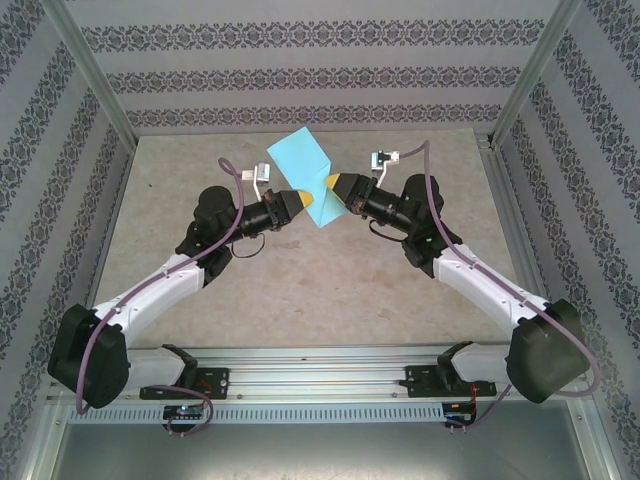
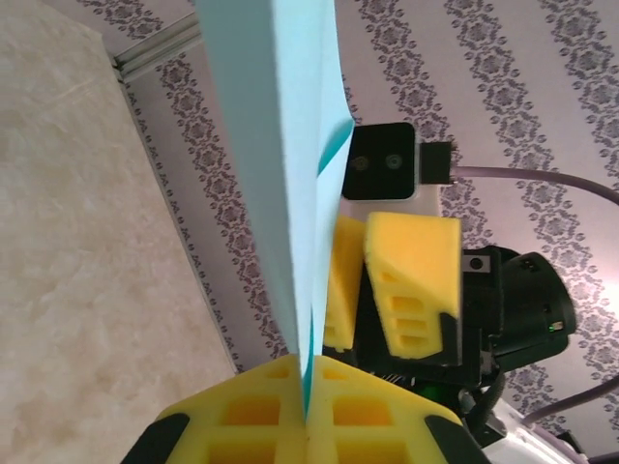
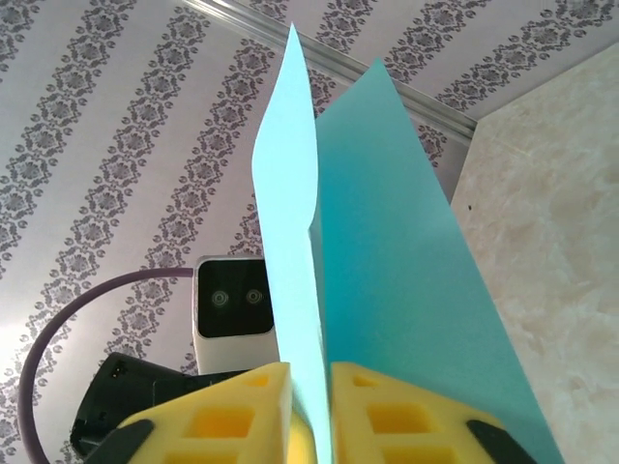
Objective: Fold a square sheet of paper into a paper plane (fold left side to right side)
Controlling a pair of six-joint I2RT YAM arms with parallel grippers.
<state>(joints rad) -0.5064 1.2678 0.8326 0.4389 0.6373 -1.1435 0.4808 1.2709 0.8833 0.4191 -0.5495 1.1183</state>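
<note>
Top external: turquoise paper (image 1: 305, 175) loosely folded double.

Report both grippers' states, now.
Left gripper: shut on the thin turquoise-blue square sheet of paper.
Right gripper: paper sits between its jaws; grip cannot be told.

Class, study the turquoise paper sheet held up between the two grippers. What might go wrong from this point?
1. The thin turquoise-blue square sheet of paper is up off the table between the left gripper and right gripper; if a grip loosens, it may swing or slip.
2. Its two layers splay apart unevenly, so the crease could land crooked.
</note>
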